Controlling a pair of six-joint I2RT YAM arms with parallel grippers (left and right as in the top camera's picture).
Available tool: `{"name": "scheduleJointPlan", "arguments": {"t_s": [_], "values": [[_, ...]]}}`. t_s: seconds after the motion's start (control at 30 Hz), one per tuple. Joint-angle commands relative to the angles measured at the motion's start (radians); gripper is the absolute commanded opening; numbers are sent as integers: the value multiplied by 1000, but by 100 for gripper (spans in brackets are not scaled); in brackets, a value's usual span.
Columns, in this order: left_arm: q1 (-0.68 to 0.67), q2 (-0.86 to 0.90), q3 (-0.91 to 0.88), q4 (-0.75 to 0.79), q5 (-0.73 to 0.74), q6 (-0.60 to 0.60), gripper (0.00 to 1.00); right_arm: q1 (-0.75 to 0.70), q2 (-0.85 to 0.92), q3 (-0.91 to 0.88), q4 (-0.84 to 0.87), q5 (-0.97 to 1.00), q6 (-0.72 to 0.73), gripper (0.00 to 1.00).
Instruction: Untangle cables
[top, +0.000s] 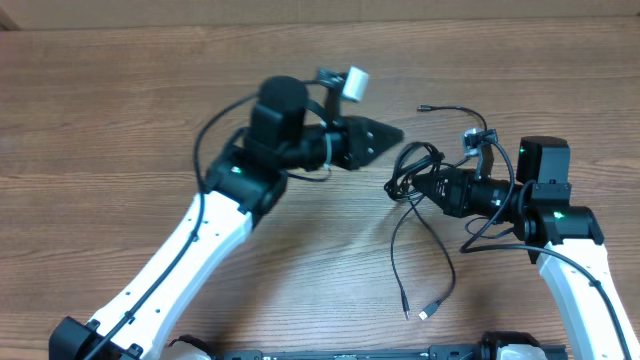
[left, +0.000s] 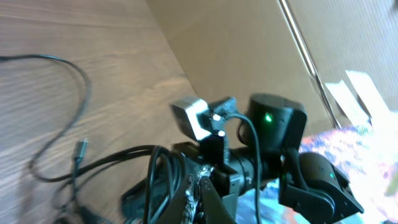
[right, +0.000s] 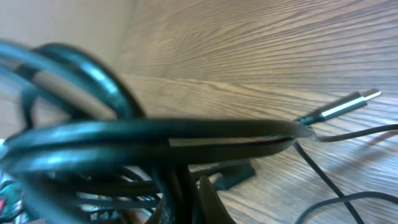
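Barely begun, I judge: the cables (top: 410, 168) hang knotted above the worktop, just (top: 120, 120) right of centre, right fingers (top: 428, 184) clamped on the knot, left fingers (top: 385, 133) pressed together, empty.

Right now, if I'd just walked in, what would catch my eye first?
The knot of thin black cables right of centre above the wooden table, with the right gripper pushed into it, seemingly pinching it. Two loose tails trail toward the robot's side, ending in small plugs. The left gripper points at the knot, not touching it.
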Motion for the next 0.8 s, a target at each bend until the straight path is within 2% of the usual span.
{"name": "scheduleJointPlan", "arguments": {"t_s": [0.0, 0.07, 0.13, 0.2, 0.23, 0.3, 0.47, 0.63, 0.77], "values": [[64, -17, 18, -64, 20, 43, 10, -2, -2, 5, 5, 32, 0, 4], [82, -17, 18, -111, 17, 82, 15, -2, -2, 5, 5, 32, 0, 4], [89, -17, 18, -153, 18, 108, 26, -2, -2, 5, 5, 32, 0, 4], [89, -17, 18, -171, 21, 114, 43, -2, -2, 5, 5, 32, 0, 4], [87, -17, 18, -180, 21, 114, 56, -2, -2, 5, 5, 32, 0, 4], [76, -17, 18, -199, 29, 137, 74, -2, -2, 5, 5, 32, 0, 4], [38, -17, 18, -216, 47, 205, 97, -2, -2, 5, 5, 31, 4, 4], [-24, -17, 18, -217, -29, 229, 100, -2, -2, 5, 5, 16, 4, 4], [-78, -17, 18, -219, -124, 254, 98, -2, -2, 5, 5, 16, 4, 4]]}}
